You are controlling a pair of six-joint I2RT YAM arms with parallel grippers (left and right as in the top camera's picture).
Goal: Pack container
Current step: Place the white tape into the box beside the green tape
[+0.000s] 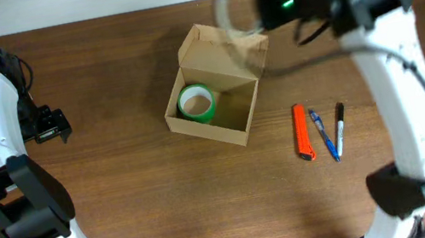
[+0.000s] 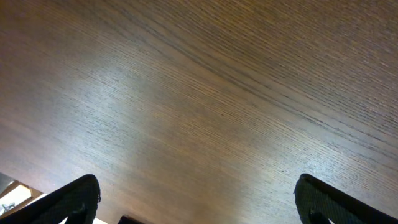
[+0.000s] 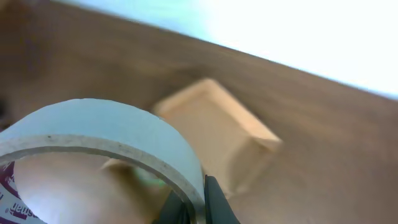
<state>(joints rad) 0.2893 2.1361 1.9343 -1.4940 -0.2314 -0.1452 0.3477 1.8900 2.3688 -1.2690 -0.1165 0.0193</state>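
- The cardboard box (image 1: pixel 213 95) sits open near the middle of the bench (image 1: pixel 144 225), a little toward the far edge. Its flap lid (image 1: pixel 222 48) stands up on the far side.
- A green tape roll (image 1: pixel 196 103) lies flat in the left part of the box. The floor to its right looks free.
- The right gripper (image 3: pixel 196 208) hangs above the far edge, beyond the box. It is clamped on the wall of a white tape roll (image 3: pixel 106 140), one finger inside the ring and one outside.
- The step in hand, as I judge it, is carrying this roll into the box.
- Bring it over the lid from above rather than low from behind, so the roll does not knock the lid shut.
- Aim for the bare right part of the floor and turn the roll flat so it lands beside the green one, not on top.
- Lower until the roll is inside the walls before releasing; dropped from height, it may roll or bounce out.
- The left gripper (image 1: pixel 49 125) is spread wide and empty near the left edge, well apart from the box. It needs no part in this.
- An orange utility knife (image 1: pixel 302 132), a blue pen (image 1: pixel 323 135) and a black marker (image 1: pixel 338 122) lie right of the box, out of the path.
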